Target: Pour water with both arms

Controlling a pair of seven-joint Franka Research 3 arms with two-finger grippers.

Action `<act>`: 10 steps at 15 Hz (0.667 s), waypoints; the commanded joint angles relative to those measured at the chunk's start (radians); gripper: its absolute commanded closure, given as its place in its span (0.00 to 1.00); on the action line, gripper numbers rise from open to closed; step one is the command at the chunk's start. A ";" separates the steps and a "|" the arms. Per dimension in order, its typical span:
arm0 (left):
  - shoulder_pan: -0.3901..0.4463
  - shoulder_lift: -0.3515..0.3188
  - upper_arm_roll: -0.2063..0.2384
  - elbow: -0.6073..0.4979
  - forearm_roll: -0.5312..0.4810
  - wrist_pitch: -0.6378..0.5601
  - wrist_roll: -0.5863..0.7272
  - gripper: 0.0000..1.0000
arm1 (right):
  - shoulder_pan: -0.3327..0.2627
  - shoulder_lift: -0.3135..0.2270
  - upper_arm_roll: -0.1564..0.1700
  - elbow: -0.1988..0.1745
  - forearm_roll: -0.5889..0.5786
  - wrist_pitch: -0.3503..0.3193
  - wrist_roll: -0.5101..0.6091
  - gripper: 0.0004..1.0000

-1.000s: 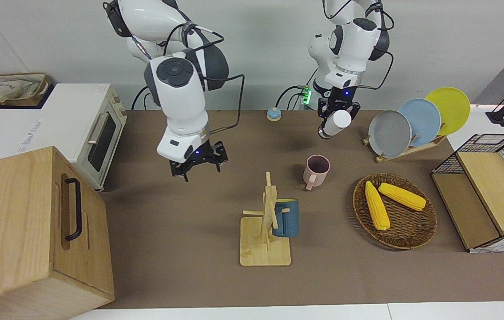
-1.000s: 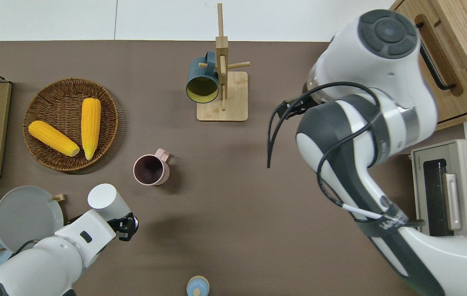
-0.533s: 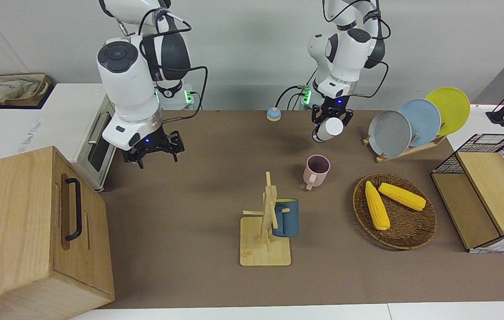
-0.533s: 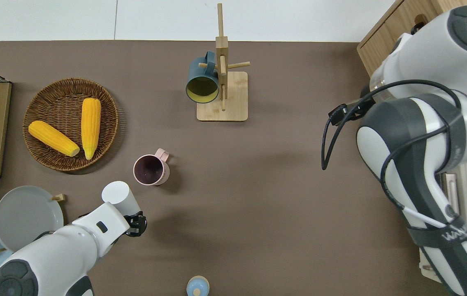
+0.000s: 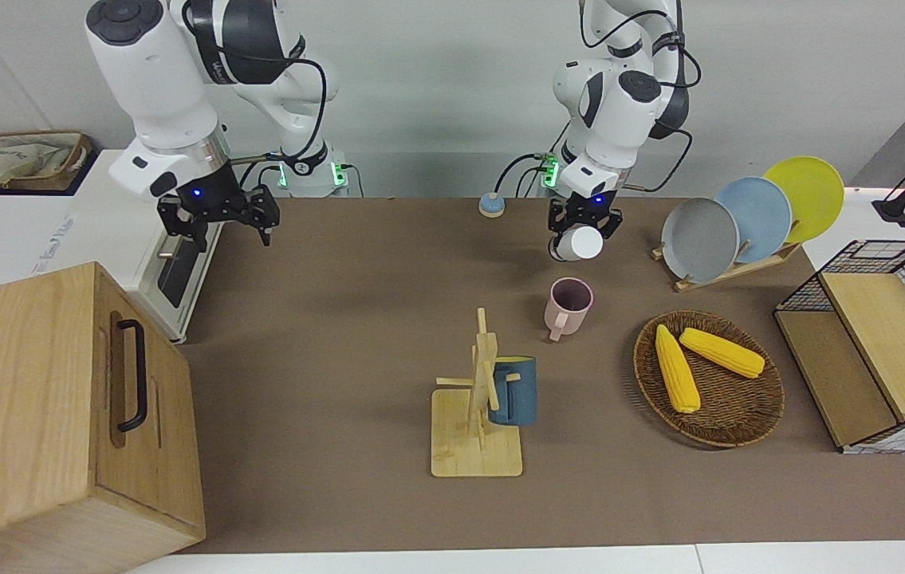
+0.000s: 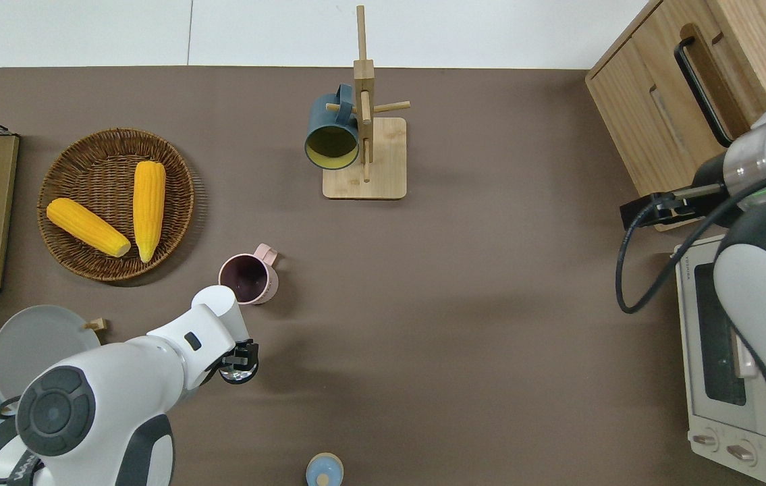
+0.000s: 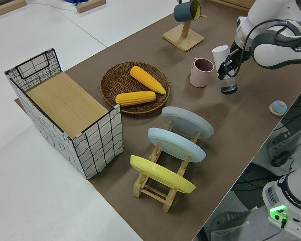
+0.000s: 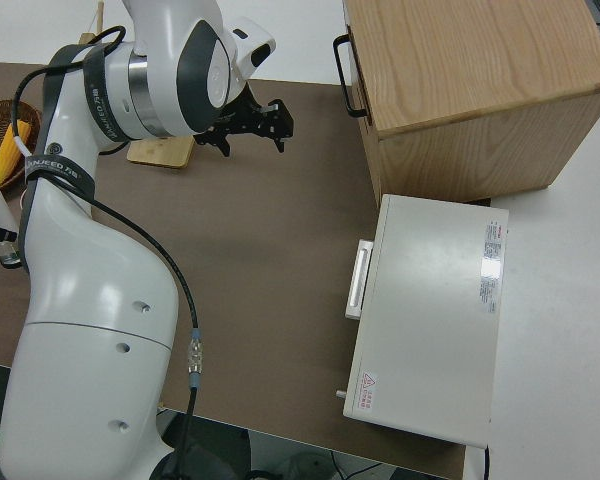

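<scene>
Overhead view: the left end effector is clamped on a tilted white cylindrical bottle, whose upper end reaches just beside the rim of a pink ceramic mug standing upright on the brown desk. Whether any water is leaving the bottle cannot be made out.

The right end effector, its fingers apart and holding nothing, hangs at the right arm's end of the desk, near a white toaster oven and a light wooden cabinet with a black handle.

Farther from the robots, a dark blue mug hangs on a wooden mug tree. A round wicker basket holding two yellow corn cobs lies toward the left arm's end.
</scene>
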 commanded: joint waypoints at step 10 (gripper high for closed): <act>0.015 0.171 0.013 0.259 0.086 -0.290 -0.074 1.00 | -0.029 -0.036 0.015 0.049 0.017 -0.064 -0.020 0.01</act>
